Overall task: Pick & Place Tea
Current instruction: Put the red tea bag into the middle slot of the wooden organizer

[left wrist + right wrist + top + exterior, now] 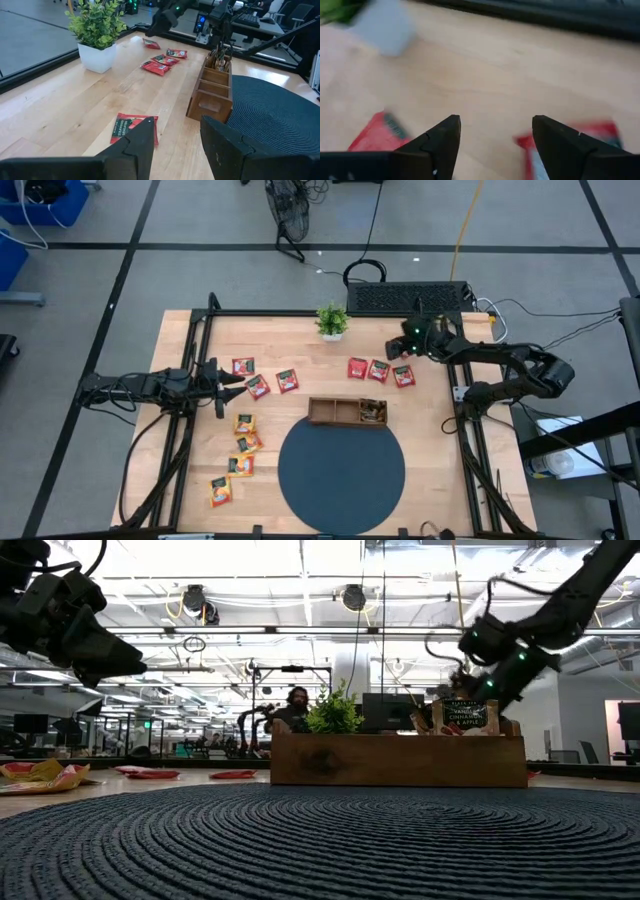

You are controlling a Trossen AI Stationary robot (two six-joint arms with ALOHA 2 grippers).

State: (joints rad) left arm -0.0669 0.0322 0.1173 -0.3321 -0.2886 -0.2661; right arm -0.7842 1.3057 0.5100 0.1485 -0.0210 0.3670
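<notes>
The tea lies as flat sachets on the wooden table. Four red sachets (378, 370) lie at the far right, three more red ones (258, 386) at the left, and several yellow-orange ones (244, 444) at the near left. My right gripper (495, 142) hovers open above the far-right red group (377, 132), touching nothing. My left gripper (177, 142) stands open at the table's left, with a red sachet (132, 127) just ahead of its fingers. The wooden tray (347, 412) holds sachets (465, 715) in its right compartment.
A dark round mat (341, 473) fills the near middle, with the tray at its far rim. A small potted plant (332, 321) stands at the far middle, left of my right gripper (400, 348). A keyboard (410, 297) lies beyond the far edge.
</notes>
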